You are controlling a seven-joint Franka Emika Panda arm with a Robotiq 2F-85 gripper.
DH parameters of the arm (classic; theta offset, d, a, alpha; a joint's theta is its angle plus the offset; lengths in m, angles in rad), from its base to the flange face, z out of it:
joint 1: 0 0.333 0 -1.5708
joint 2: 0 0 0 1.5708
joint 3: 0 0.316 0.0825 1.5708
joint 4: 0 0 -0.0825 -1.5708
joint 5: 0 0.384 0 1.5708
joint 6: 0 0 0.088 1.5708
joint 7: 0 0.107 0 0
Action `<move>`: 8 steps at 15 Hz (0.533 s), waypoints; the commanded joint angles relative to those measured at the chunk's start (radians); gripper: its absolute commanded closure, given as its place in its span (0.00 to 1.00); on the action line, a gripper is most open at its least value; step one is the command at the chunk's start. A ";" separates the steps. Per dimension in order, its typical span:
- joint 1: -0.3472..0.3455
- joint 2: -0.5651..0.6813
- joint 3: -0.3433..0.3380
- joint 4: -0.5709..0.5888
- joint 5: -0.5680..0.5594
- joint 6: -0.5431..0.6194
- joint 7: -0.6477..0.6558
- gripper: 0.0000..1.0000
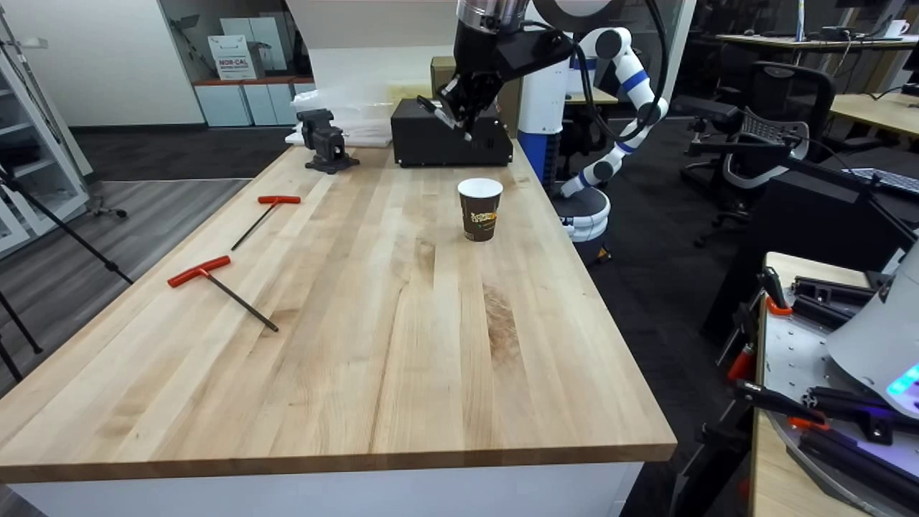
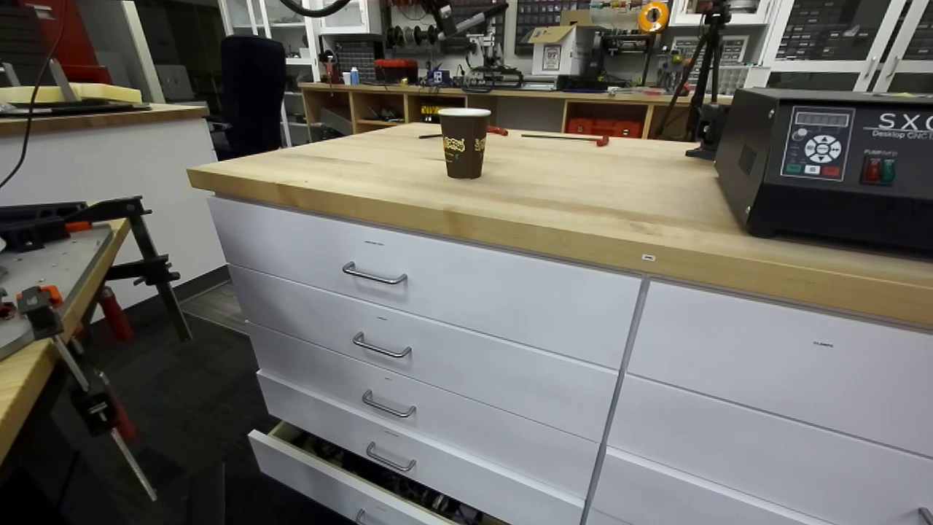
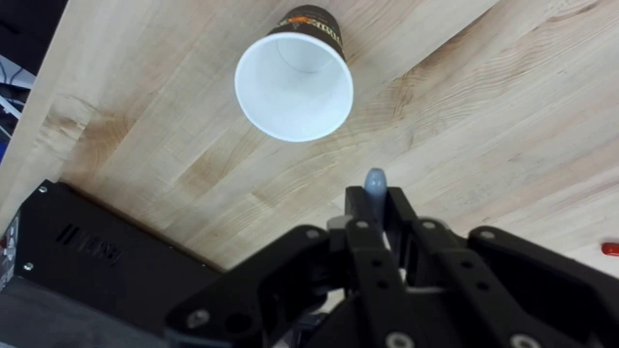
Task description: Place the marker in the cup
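Note:
The cup, brown with a white rim, stands upright on the wooden table, on the half nearer the drawers; it also shows in an exterior view. In the wrist view I look into the cup, and its white inside is bare. My gripper is shut on the marker, whose blue-grey rounded end sticks out just past the fingertips. The rest of the marker is mostly hidden between the fingers. In an exterior view the gripper hangs in front of the black box, above the table and beyond the cup.
The black box stands at the table end under the gripper, also in the wrist view. A small black vise stands beside it. Two red-handled T-shaped tools lie along the far long edge from the cup.

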 commanded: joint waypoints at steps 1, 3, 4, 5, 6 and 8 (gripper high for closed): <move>-0.047 -0.065 0.020 -0.115 -0.020 0.059 0.062 0.95; -0.063 -0.063 0.025 -0.155 0.005 0.094 0.070 0.95; -0.068 -0.058 0.028 -0.175 0.020 0.122 0.075 0.95; -0.072 -0.053 0.029 -0.193 0.030 0.157 0.082 0.95; -0.075 -0.048 0.032 -0.213 0.044 0.206 0.088 0.95; -0.072 -0.042 0.026 -0.245 0.030 0.314 0.125 0.95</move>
